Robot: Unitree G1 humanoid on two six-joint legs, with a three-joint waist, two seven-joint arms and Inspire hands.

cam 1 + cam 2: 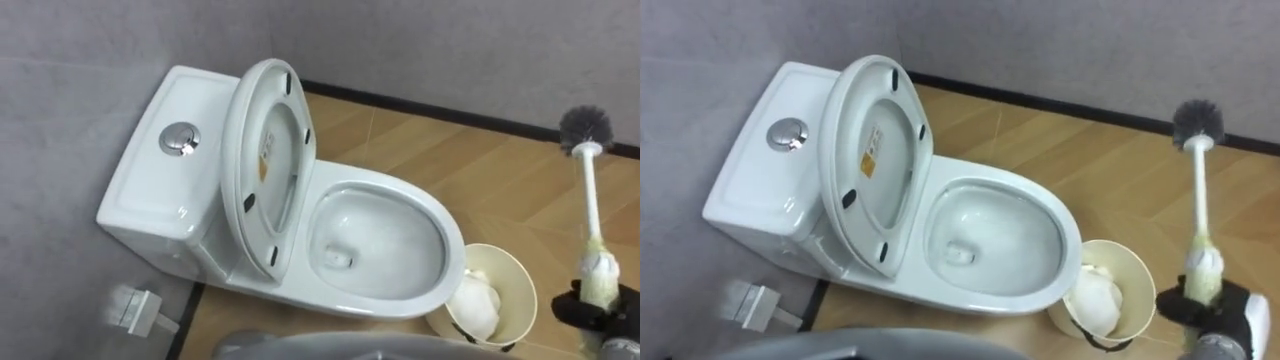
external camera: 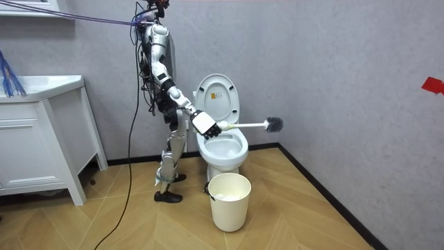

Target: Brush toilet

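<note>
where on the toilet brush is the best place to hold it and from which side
Grip the toilet brush at the handle end behind its pale bulge, coming from the end away from the bristle head: the bulge likely stops slipping, and the right hand is curled there.

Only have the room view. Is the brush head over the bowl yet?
Observer: No. The toilet brush has its head over the floor, to the right of the bowl. The right hand grips its handle.
Operator: Bin contents?
Observer: The waste bin holds something white and crumpled.
Operator: Flush control?
Observer: A round chrome button on top of the tank.
</note>
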